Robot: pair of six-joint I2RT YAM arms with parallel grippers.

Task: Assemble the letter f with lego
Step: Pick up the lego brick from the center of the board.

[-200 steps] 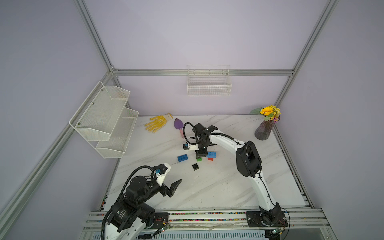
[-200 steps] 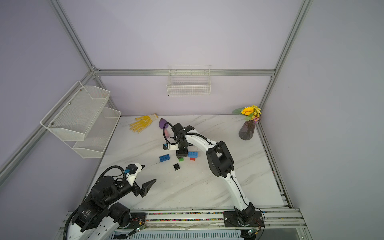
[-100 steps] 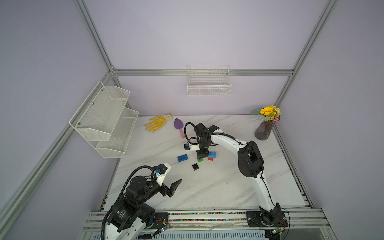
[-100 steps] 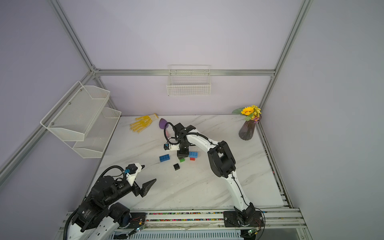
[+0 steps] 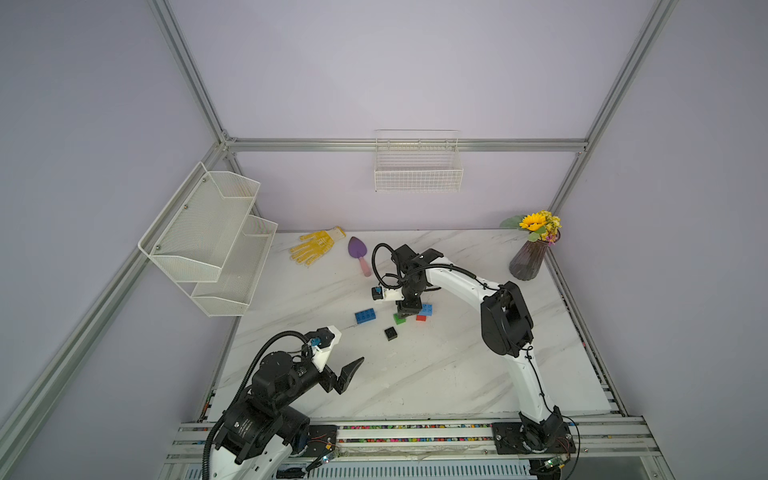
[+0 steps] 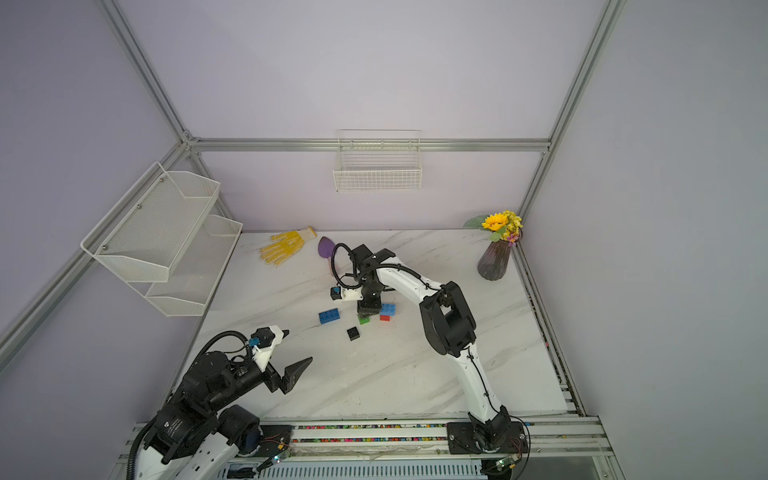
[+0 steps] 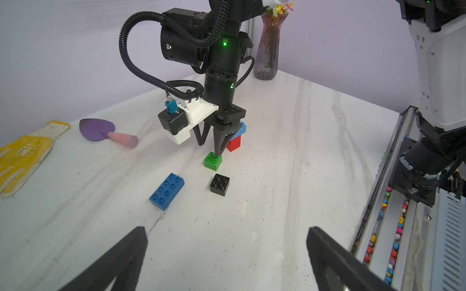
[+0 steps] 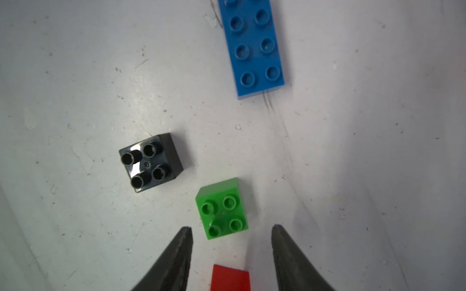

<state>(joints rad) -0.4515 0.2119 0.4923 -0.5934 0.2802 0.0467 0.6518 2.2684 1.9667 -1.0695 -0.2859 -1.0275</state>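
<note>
Your right gripper (image 7: 209, 149) points straight down with its jaws partly apart and nothing between them. The green brick (image 7: 213, 161) stands on the table (image 7: 277, 176) right under its tips. In the right wrist view it lies studs up, just ahead of the gap between the two fingers (image 8: 176, 257). One tip looks very close to the brick's top, but you cannot tell whether it touches.

Just behind this gripper, on the side away from your left arm, the red brick (image 7: 234, 144) stands with the stacked blue brick (image 7: 242, 128) on top of it. The black brick (image 7: 220, 184) sits near the green one on the side toward your left arm, not touching it. The loose blue brick (image 7: 167, 191) lies flat a little farther off, beside the black one and touching nothing.

Your left gripper (image 7: 226, 229) hangs wide open and empty, well apart from all the bricks, with its fingers aimed toward them.
</note>
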